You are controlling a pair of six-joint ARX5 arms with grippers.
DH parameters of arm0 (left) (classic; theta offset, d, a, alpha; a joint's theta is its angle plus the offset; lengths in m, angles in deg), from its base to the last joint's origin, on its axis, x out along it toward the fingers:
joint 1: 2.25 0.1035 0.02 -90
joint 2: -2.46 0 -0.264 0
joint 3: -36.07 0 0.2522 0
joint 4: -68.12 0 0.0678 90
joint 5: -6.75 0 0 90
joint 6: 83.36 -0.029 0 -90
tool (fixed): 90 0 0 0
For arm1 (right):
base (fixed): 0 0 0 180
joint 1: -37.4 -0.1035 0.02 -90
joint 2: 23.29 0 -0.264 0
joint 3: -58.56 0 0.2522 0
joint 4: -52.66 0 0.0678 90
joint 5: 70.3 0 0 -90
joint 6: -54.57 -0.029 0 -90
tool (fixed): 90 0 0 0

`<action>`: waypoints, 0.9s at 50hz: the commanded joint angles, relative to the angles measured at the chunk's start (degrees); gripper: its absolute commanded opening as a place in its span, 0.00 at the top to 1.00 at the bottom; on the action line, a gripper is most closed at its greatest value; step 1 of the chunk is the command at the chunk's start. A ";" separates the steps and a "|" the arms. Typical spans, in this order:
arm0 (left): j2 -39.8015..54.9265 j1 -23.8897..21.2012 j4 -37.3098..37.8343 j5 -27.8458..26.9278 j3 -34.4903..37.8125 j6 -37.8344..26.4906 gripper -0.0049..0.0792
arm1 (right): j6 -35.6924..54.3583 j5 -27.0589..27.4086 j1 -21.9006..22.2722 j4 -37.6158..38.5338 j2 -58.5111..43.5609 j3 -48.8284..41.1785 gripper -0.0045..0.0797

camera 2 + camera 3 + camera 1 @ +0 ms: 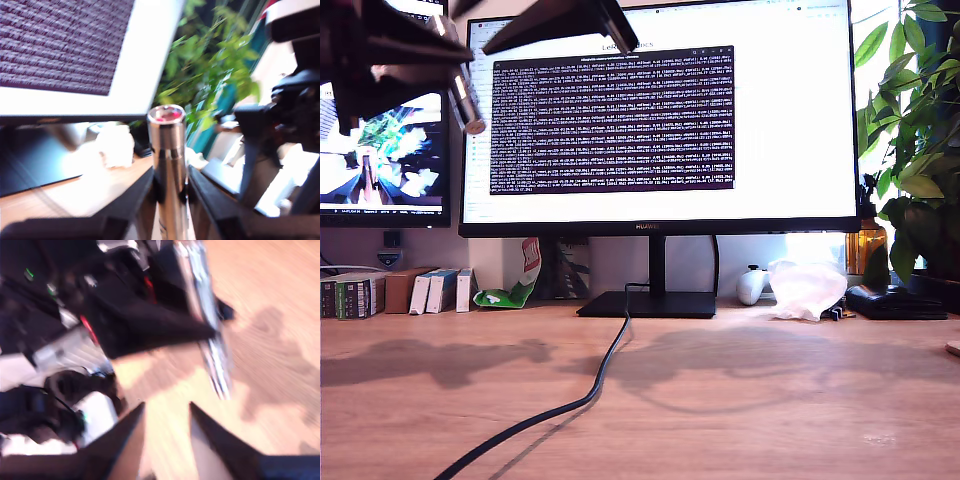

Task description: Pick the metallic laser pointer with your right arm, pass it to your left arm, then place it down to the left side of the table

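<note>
The metallic laser pointer (169, 150) is a shiny silver cylinder standing upright between the dark fingers of my first gripper (170, 185), which is shut on its barrel. In the exterior view the pointer (468, 108) sticks down out of that gripper (455, 80), high above the table (740, 400) at the exterior view's upper left. My second gripper (166, 407) is open with nothing between its pointed fingers; it looks onto the first gripper and the blurred pointer (210, 340) a short way off. A dark pointed finger (560, 22) crosses the top of the exterior view.
A large monitor (660, 120) on a black stand fills the back, a second screen (385, 150) beside it. A black cable (570, 400) runs across the desk. Small boxes (390, 292), crumpled white plastic (807, 288) and a leafy plant (915, 140) line the back.
</note>
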 commanded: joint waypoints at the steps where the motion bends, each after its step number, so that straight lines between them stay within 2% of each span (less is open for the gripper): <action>1: 0.24 0.28 -0.48 -0.48 -0.50 -1.84 0.97 | 1.70 1.77 0.74 -0.22 0.09 -0.02 0.87; 5: 0.22 0.31 -0.44 -0.81 -0.50 -3.19 0.97 | 2.49 4.94 1.38 -0.09 0.09 -0.02 0.96; 19: 0.13 0.35 2.69 -0.90 -0.50 -8.20 0.97 | 5.90 18.34 4.50 0.42 0.09 -0.02 0.96; 30: 0.13 0.42 6.64 0.44 -0.50 -12.94 0.97 | 7.65 21.27 9.35 0.66 0.09 -0.02 0.96; 45: 0.13 0.42 14.86 5.95 -0.50 -21.20 0.97 | 10.47 23.96 16.74 2.54 0.74 -1.44 0.96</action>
